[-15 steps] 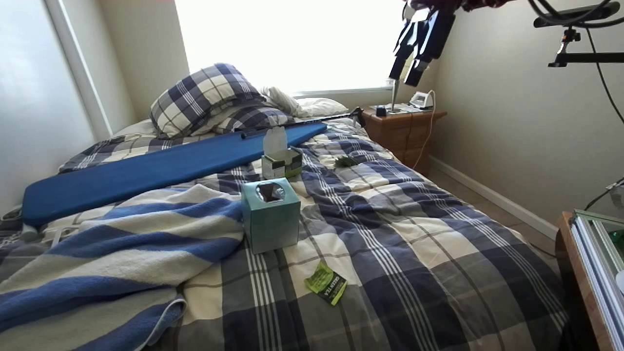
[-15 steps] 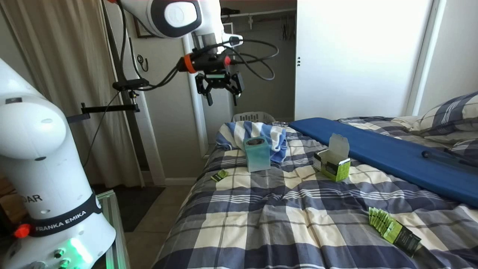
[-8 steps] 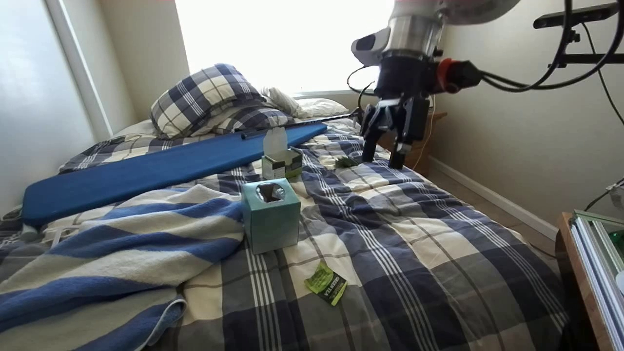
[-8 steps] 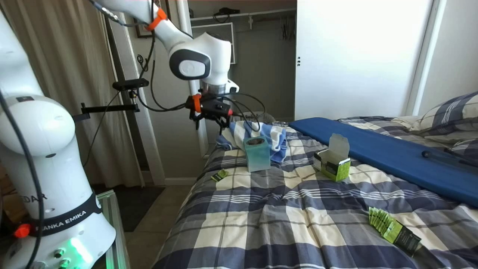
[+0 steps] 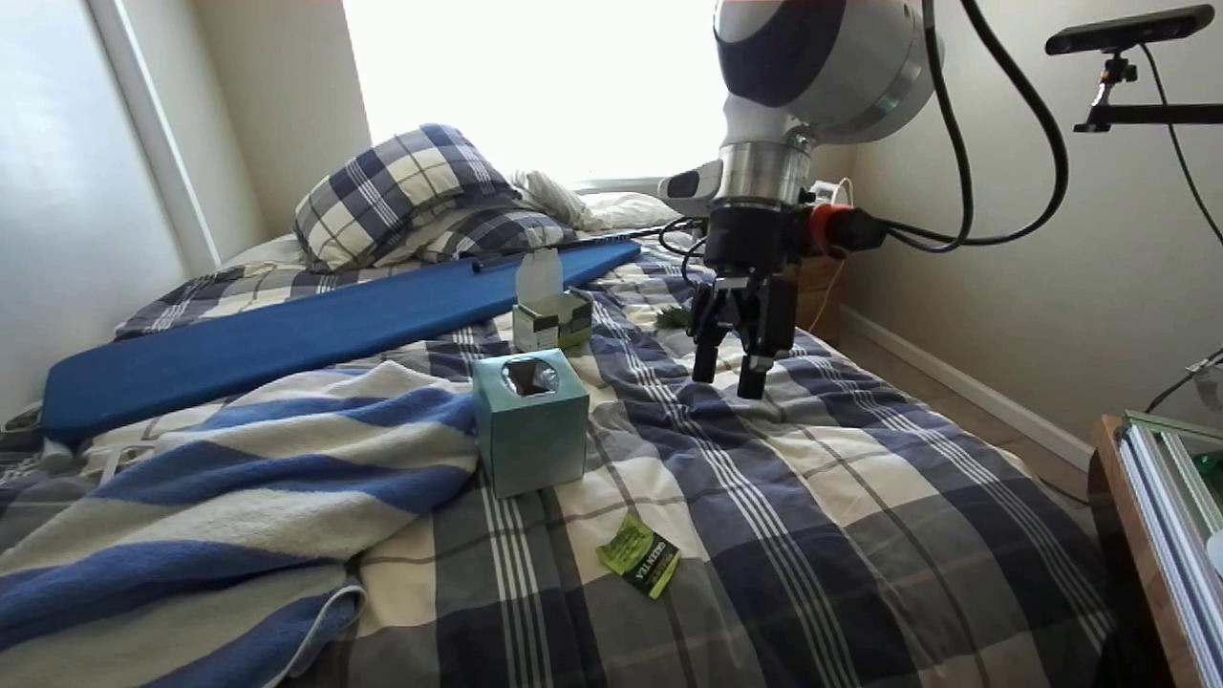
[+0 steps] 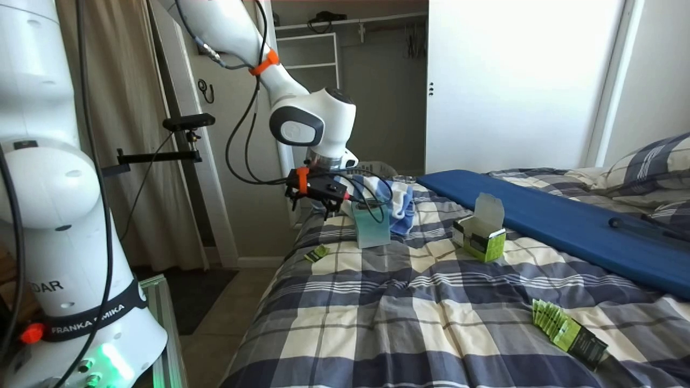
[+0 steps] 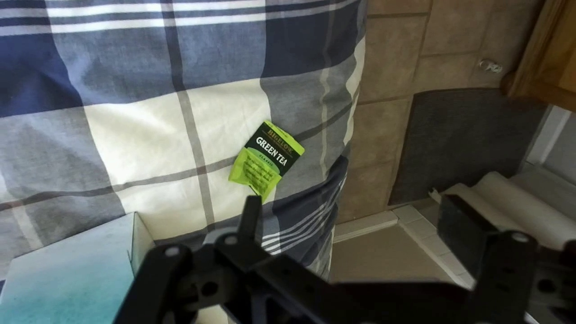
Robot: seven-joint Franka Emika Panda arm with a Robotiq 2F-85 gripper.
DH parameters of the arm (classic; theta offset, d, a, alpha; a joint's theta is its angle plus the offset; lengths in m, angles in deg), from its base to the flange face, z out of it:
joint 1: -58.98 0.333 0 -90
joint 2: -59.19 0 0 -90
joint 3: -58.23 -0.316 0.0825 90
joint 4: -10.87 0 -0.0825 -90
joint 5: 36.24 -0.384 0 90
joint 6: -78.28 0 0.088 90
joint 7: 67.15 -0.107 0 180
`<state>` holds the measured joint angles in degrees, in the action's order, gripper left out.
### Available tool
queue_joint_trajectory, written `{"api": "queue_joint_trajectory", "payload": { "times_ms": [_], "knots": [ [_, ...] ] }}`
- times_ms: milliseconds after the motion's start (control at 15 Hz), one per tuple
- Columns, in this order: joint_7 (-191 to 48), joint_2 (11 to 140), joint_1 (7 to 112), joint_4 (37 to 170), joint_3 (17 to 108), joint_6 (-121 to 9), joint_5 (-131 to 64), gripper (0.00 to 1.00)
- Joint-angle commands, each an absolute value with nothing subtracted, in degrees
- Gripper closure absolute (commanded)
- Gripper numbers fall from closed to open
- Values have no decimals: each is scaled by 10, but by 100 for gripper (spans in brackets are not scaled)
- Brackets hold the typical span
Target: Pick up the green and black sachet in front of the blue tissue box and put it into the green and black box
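The green and black sachet [image 5: 640, 556] lies flat on the plaid bedspread in front of the blue tissue box [image 5: 535, 435]. The sachet also shows in an exterior view [image 6: 317, 253] and, just beyond one fingertip, in the wrist view [image 7: 267, 158]. The tissue box shows at the lower left of the wrist view [image 7: 67, 274]. The green and black box [image 6: 485, 245] stands on the bed with its lid flap up, beyond the tissue box in an exterior view [image 5: 554, 325]. My gripper [image 5: 728, 380] is open and empty, pointing down above the bed, apart from the sachet; its fingers are wide apart in the wrist view [image 7: 357, 225].
A striped towel [image 5: 248, 506] lies against the tissue box. A long blue board [image 6: 539, 215] lies across the bed behind the green and black box. A fanned row of more sachets [image 6: 568, 334] lies on the bed. A camera on a stand [image 6: 188, 121] is near the arm.
My gripper has come down from high above toward the bed, near the sachet and tissue box, staying open. The sachet, the tissue box and the green and black box have not moved.
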<state>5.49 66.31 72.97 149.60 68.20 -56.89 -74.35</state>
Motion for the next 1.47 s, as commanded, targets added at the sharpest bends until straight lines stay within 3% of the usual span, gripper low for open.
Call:
{"api": "queue_joint_trajectory", "payload": {
  "times_ms": [0, 933, 1400],
  "knots": [
    [49, 661, 676, 1495, 628, -571, -735, 0],
    [-3, 898, 611, 1322, 508, -576, -727, 0],
    [-48, 963, 603, 1293, 493, -672, -698, 0]
  ]
}}
